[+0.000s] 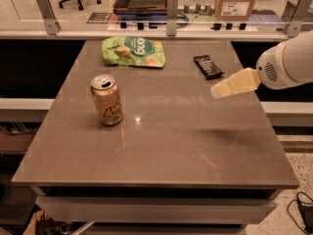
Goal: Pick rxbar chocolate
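The rxbar chocolate [209, 66] is a small flat black bar lying on the far right part of the brown table [161, 141]. My gripper [218, 90] comes in from the right on a white arm, its pale yellow fingers pointing left. It hangs above the table, just in front of the bar and slightly to its right, not touching it.
An orange drink can [107, 100] stands upright on the left half of the table. A green crinkled snack bag [133, 52] lies at the far edge, left of the bar. A glass rail with metal posts [171, 7] runs behind the table.
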Tool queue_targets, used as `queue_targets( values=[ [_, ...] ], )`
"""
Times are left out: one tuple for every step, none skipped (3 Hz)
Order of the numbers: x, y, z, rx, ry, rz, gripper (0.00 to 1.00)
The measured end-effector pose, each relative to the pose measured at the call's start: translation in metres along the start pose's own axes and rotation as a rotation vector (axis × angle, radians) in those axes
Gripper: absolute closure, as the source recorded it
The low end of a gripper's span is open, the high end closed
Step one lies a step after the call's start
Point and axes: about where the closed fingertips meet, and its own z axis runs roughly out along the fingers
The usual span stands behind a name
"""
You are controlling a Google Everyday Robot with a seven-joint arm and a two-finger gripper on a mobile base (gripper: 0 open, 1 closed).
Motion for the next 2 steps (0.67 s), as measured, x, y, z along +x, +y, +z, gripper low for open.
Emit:
queue_targets(
  values=[
    [-0.012, -0.011, 0.024, -0.003, -0.124, 0.087, 0.00],
    [-0.031, -0.022, 0.042, -0.006, -0.234, 0.111, 0.00]
  ],
)
